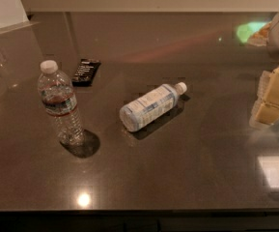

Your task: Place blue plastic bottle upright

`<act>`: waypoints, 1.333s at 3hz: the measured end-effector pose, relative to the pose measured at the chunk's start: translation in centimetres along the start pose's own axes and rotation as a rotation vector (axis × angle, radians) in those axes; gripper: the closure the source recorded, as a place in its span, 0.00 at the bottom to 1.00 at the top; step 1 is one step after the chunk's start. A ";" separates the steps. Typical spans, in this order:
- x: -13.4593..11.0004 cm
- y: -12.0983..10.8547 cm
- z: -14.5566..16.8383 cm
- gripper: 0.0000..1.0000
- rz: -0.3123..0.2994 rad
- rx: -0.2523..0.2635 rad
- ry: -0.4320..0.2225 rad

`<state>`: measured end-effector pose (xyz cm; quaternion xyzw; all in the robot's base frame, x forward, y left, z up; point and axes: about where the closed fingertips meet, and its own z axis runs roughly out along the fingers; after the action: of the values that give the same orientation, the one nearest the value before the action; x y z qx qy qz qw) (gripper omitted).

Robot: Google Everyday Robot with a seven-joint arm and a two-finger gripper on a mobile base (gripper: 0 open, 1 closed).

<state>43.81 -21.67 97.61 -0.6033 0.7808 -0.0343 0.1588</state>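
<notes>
On the countertop (187, 178), the small plastic bottle (151, 105) is lying on its side at frame centre, cap pointing upper right. The taller water bottle (59, 103) is standing upright left of it, with a flat packet (86, 71) lying behind. The gripper (270, 100) is hovering at the right edge, well apart from both bottles.
</notes>
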 end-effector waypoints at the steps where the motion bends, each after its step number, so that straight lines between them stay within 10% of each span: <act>1: 0.0 0.0 0.0 0.00 -0.001 0.002 -0.002; 4: -6.6 -2.8 4.5 0.00 -0.224 -0.045 -0.072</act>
<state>49.18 -15.53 95.39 -0.6911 0.7028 -0.0124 0.1682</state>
